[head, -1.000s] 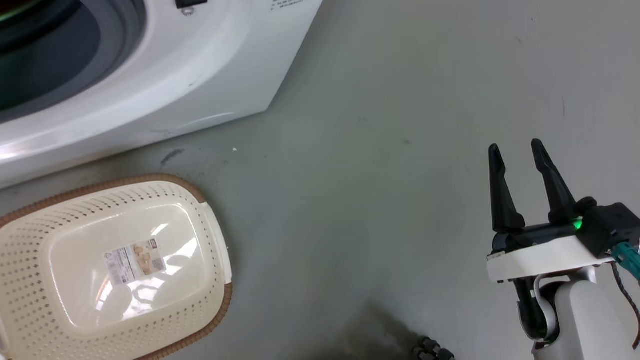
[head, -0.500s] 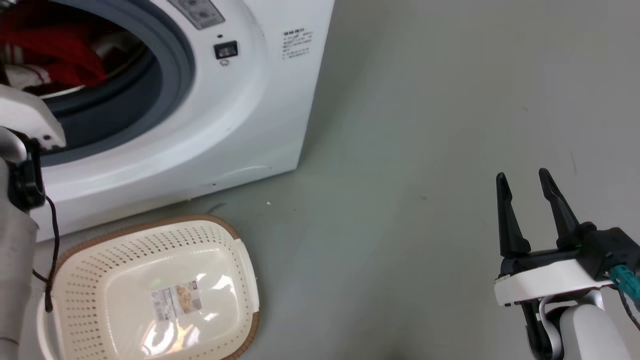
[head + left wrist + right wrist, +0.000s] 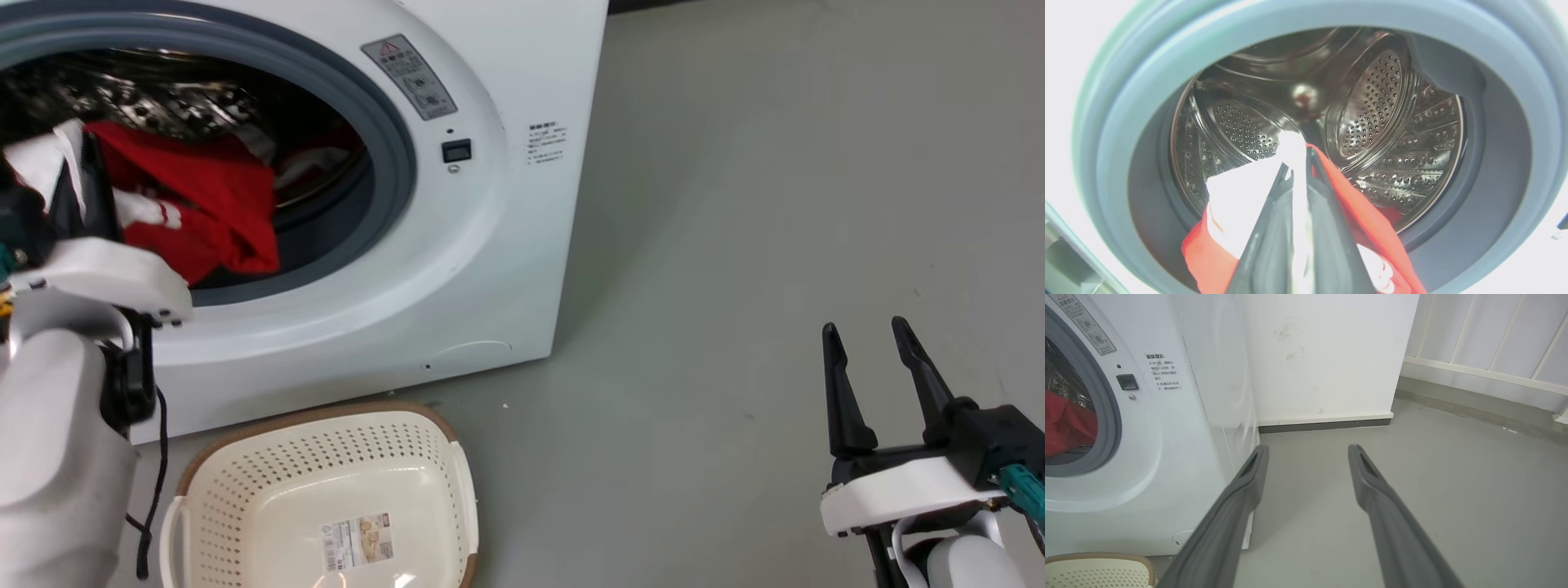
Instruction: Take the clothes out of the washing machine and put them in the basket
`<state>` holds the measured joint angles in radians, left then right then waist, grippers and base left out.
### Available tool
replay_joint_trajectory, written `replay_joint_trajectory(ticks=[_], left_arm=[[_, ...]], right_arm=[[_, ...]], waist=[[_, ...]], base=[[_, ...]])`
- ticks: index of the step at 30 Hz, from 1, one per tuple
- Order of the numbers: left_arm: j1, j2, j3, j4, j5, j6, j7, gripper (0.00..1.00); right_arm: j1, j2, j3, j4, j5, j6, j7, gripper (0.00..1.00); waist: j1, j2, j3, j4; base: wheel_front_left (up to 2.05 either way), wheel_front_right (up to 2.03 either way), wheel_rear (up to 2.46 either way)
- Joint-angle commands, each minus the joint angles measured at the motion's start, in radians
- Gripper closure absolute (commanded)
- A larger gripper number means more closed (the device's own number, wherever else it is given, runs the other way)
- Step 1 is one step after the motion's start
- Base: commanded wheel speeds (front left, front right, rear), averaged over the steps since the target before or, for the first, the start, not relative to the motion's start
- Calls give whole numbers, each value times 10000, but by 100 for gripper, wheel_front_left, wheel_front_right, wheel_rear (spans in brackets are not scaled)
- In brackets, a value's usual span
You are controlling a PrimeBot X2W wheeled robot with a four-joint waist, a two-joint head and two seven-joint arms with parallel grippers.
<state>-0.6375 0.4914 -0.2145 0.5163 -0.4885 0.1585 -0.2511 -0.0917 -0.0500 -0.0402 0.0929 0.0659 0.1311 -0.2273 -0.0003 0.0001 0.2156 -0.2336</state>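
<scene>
1. Comparing with half a second before, the head camera had tipped up and shifted: the washing machine (image 3: 506, 245) filled more of the view, more of its round opening showed, and the basket (image 3: 326, 449) sat lower in the picture.
2. The pale left forearm reached further into the head view than before, its wrist at the mouth of the opening.
3. The left gripper (image 3: 1300, 157) was inside the grey rubber ring (image 3: 392, 163), its jaws closed tight on a white fold of the clothes (image 3: 204, 196), which ran up between the two dark fingers.
4. Soft red fabric with white patches hung from that pinch and draped down inside the ring, the rest lying in the drum.
5. The drum (image 3: 1372, 98) was shiny steel, pierced with small holes and pressed into rounded, raised panels.
6. The right gripper (image 3: 865, 325) hovered at the lower right as before, over the smooth grey floor (image 3: 735, 204) and well apart from the machine, its jaws spread wide and holding nothing.
7. The basket stood on the floor just before the machine's front: cream plastic, rounded-rectangular, with perforated walls, a brown rim, side handles and a label sticker (image 3: 357, 541) on its glossy base.
</scene>
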Motion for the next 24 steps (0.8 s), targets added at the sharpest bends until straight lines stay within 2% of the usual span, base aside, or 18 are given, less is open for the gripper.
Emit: replay_joint_trajectory(ticks=[1, 5, 15, 19, 24], left_arm=[[406, -31, 10, -337, -56, 51, -66, 100], [1419, -68, -32, -1407, -140, 246, 27, 100], [4486, -438, -520, -4195, -210, 1159, 634, 100], [5558, -698, -778, -4525, -382, 1423, 875, 100], [6219, -1116, -935, -4126, -720, 1380, 759, 100]], right_arm=[[198, -4, -34, -120, -73, -7, 81, 0], [460, -6, -86, -304, -163, -7, 258, 0], [987, -4, -125, -767, -268, -7, 675, 0], [1085, -4, -92, -954, -340, -7, 796, 0], [1035, -4, -73, -1183, -392, -7, 898, 0]], waist=[[3, -1, -369, 320], [3, -1, -697, 577], [3, -1, -1144, 1139], [3, -1, -1166, 1281], [3, -1, -972, 1349]], base=[[0, 0, 0], [0, 0, 0], [0, 0, 0], [0, 0, 0], [0, 0, 0]])
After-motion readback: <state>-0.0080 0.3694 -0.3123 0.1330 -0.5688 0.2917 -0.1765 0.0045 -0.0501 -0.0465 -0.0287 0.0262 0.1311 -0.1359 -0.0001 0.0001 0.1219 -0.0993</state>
